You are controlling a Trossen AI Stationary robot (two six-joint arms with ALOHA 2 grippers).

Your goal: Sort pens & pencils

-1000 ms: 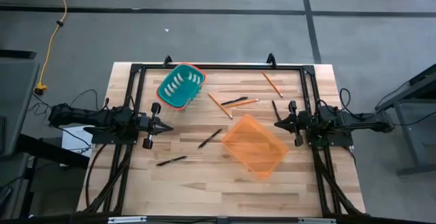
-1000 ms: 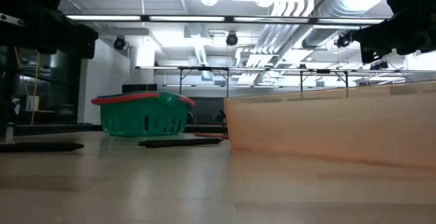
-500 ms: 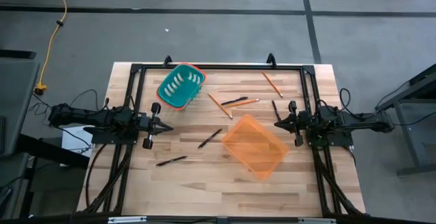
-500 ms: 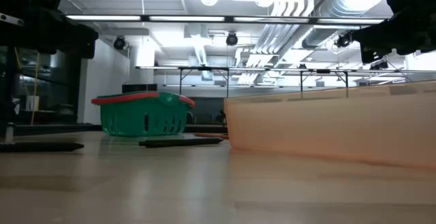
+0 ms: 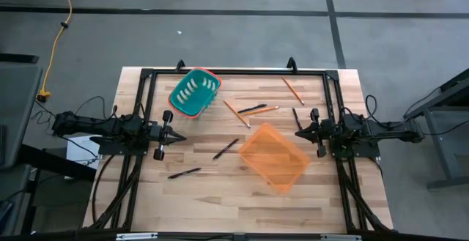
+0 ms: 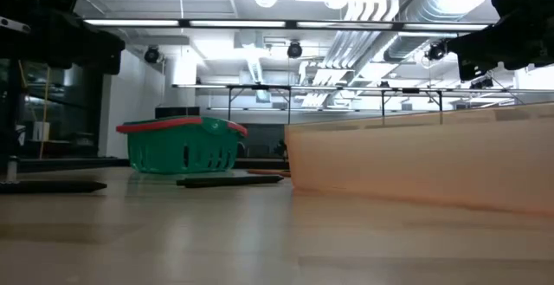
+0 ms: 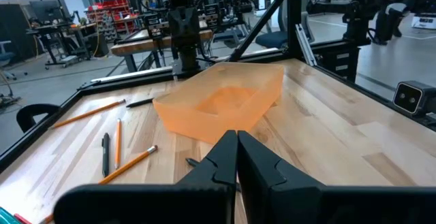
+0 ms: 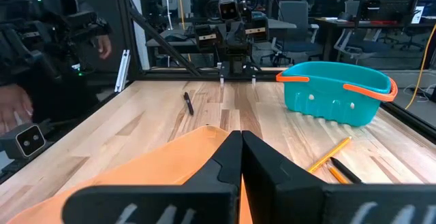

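Note:
Both arms hover above the table with nothing held. My left gripper [image 5: 178, 136] is shut at the table's left side, and my right gripper [image 5: 297, 132] is shut at the right side, beside the orange basket [image 5: 274, 157]. The teal basket [image 5: 195, 92] stands at the far left. Black pens lie flat on the wood: one [image 5: 252, 109] between two pencils, one [image 5: 226, 149] mid-table, one [image 5: 184, 173] nearer the near edge, one [image 5: 296, 116] by my right gripper. Orange-yellow pencils [image 5: 236, 113], [image 5: 262, 111] lie near the teal basket, and a third [image 5: 293, 90] lies far right.
A black metal frame [image 5: 234, 72] runs round the table's far and side edges. Bare wood [image 5: 220, 204] stretches along the near edge. In the right wrist view a person's hand [image 8: 13, 108] shows beyond the table's edge. The orange basket [image 6: 424, 159] fills much of the low view.

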